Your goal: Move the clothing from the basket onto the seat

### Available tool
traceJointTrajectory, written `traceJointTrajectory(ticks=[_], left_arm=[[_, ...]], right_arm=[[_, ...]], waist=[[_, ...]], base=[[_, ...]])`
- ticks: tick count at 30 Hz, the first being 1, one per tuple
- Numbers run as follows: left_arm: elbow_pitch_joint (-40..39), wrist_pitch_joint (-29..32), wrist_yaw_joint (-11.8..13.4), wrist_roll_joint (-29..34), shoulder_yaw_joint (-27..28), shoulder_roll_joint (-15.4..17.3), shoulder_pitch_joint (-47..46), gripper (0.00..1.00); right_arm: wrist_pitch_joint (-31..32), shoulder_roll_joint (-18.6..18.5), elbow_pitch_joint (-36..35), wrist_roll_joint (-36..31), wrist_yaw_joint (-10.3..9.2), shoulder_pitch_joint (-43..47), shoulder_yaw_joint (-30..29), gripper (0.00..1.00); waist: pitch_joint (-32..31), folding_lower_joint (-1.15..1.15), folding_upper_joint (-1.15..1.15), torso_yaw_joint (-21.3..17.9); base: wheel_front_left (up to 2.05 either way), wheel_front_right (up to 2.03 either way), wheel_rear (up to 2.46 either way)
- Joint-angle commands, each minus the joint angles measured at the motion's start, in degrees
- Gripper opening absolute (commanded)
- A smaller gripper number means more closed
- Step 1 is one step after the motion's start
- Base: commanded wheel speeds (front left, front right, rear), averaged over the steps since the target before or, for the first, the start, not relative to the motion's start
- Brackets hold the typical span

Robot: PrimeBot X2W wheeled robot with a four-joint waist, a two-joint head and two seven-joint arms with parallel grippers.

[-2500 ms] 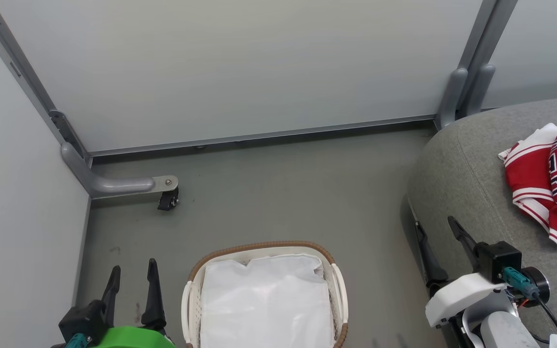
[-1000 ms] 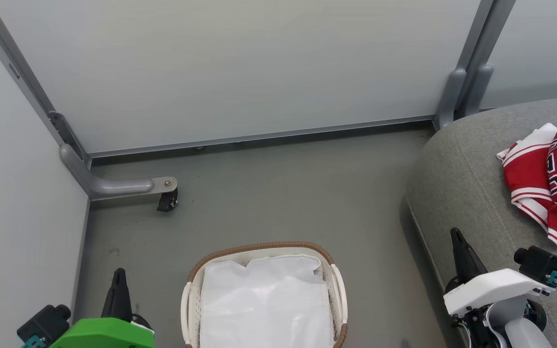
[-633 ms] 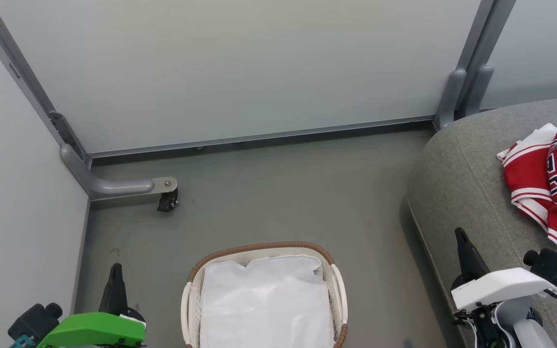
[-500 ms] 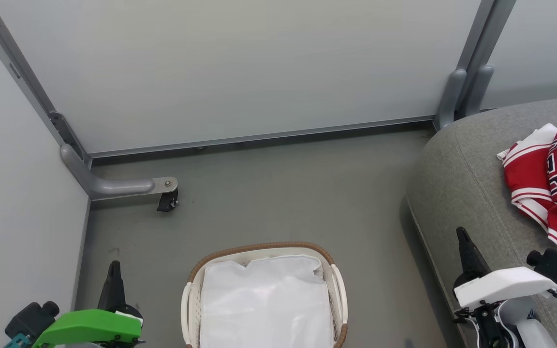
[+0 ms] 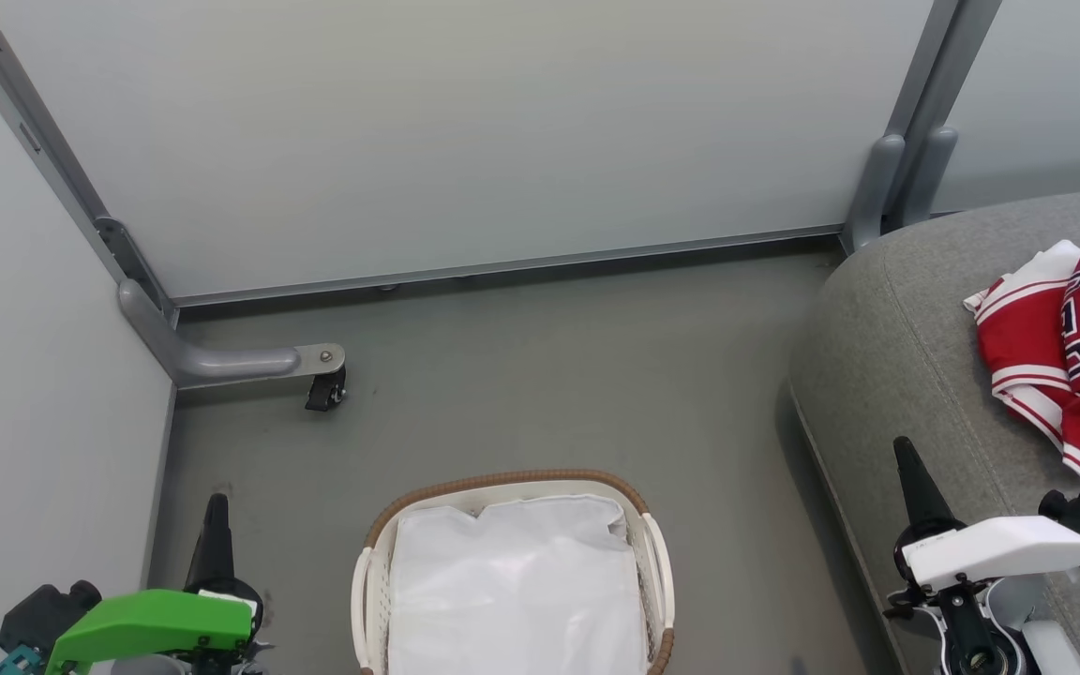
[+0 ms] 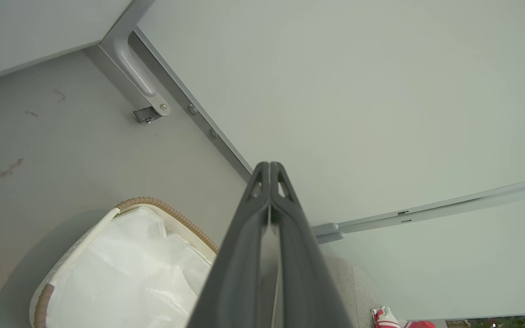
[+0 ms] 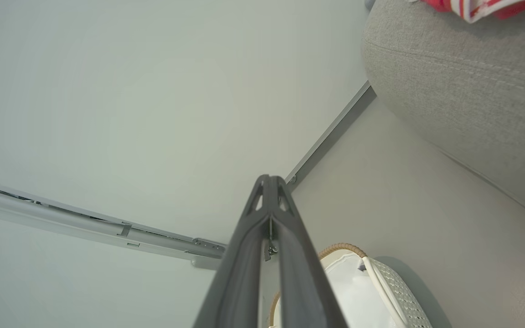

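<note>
Lower left: the left gripper, two long dark fingers on a green-shelled wrist, is pressed together on nothing and points up over the grey floor, which we read as a parked pose. Centre: the oval white perforated plastic basket with brown woven rim holds just its white fabric liner; we see no red in it. Right of it, the right gripper, on a white-shelled wrist, is likewise closed and empty, beside the edge of the large grey fabric-upholstered seat. Far right: the red sports clothing with white stripes and black numerals lies crumpled on the cushion, well apart from both grippers. We judge the transfer not yet begun, hence both arms low and idle.
</note>
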Motion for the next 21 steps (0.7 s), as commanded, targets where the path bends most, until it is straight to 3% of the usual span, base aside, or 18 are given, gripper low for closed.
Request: traceJointTrajectory(ticks=[1,21], left_arm=[[-0.9,0.4,-0.3,-1.6,0.5,0.2,-1.7,0.0],[-1.5,3.3,-0.7,-11.4,2.0,0.3,-2.8,0.0]], right_arm=[[0.5,-0.4,-0.9,1.8,-0.02,-0.1,-0.3,0.0],[3.4,-0.4,-2.2,13.3,-0.03,0.2,-1.5,0.0]], waist=[[0.0,0.0,0.0,0.0],[-0.1,0.0,0.0,0.1]], base=[[0.0,0.0,0.0],[0.0,0.0,0.0]])
